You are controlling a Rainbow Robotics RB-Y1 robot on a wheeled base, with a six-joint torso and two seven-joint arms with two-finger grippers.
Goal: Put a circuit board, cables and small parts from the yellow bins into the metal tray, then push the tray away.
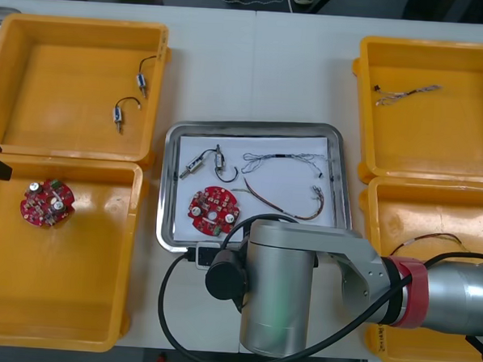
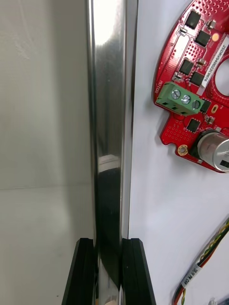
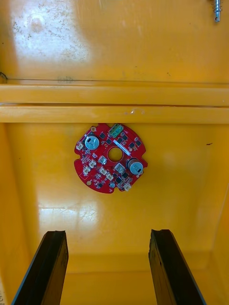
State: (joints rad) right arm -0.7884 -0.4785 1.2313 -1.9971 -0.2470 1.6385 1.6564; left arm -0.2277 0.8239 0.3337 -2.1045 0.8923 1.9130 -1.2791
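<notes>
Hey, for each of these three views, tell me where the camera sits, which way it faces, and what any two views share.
Front view: above the arms, steeply down at the light table; silver right arm at the near edge.
Right wrist view: on that wrist, facing the shiny metal tray; right claw shut on its rim.
Left wrist view: on that wrist, looking into a yellow bin; left claw open.
Shared: front and right wrist views both show the tray's round red circuit board.

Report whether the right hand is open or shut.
Shut on the metal tray: the right hand pinches its near rim. The left hand hangs over a yellow bin.
</notes>
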